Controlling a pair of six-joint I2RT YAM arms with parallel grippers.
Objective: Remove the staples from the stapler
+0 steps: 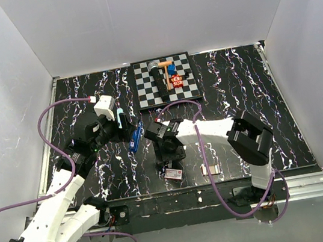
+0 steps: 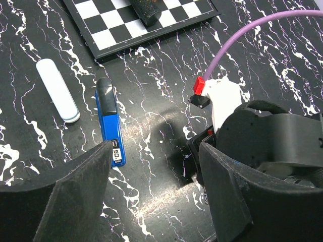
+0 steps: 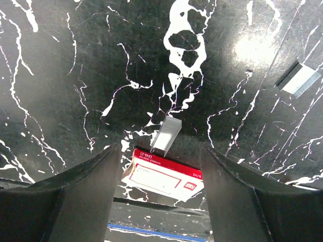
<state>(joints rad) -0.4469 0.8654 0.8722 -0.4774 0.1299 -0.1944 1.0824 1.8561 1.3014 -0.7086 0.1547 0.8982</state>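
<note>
From above, the stapler (image 1: 134,138) lies flat on the tabletop (image 1: 235,85) between the two arms, within reach of either. The left claw (image 1: 123,125) is just beside its far end. The right claw (image 1: 169,155) points down over a small red-and-white box (image 1: 174,171), with a short metal strip (image 1: 210,169) near it. A checkered board (image 1: 164,81) sits well apart at the back.

The left wrist view shows the left claw (image 2: 155,151) spread wide and empty, so nothing pins the stapler (image 2: 108,123). It is slim, with a glossy blue shell and a black cap, and its near end lies just beside the left finger (image 2: 65,196). A pale rounded oblong piece (image 2: 58,89) lies near it on the marbled black surface.

The right wrist view shows the right claw (image 3: 160,151) likewise spread and empty, over the cardboard box (image 3: 161,176). A dull grey strip of staples (image 3: 167,133) touches the box's edge and another strip (image 3: 298,80) lies apart. These are probably staples already taken out, though I cannot tell whether the stapler is empty
</note>
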